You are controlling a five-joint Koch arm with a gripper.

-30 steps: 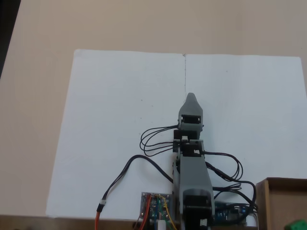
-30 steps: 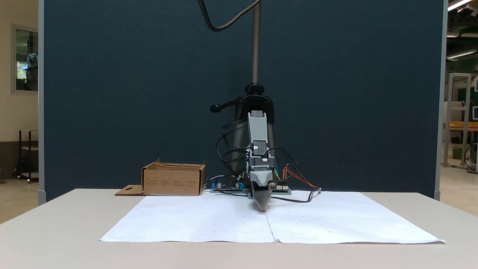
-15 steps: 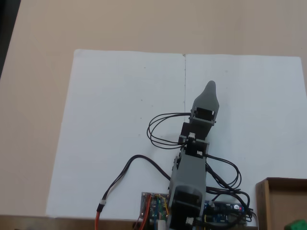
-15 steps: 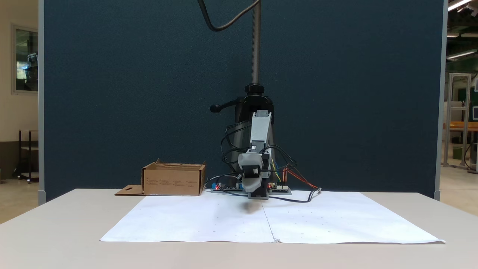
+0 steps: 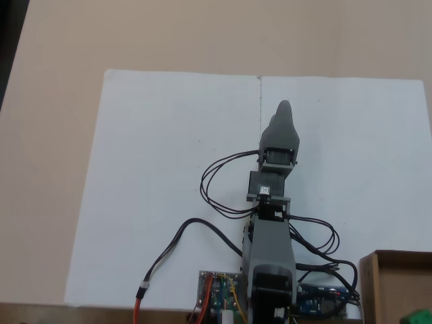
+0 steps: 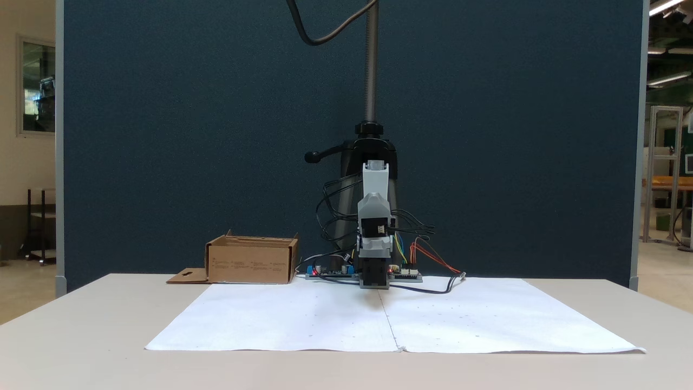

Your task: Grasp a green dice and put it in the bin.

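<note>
Gripper [image 5: 281, 111] pointed out over the white paper [image 5: 169, 169], held above it; its jaws overlapped, so couldn't tell their spacing. Green dice [image 5: 417, 317] sat inside the bin [image 5: 370, 283], at the frame's bottom-right corner.

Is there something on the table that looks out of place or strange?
Little stands out. The green dice already lies inside the bin, at the picture's corner. The gripper hangs over the white paper with nothing under it. One bin flap lies flat on the table.
</note>
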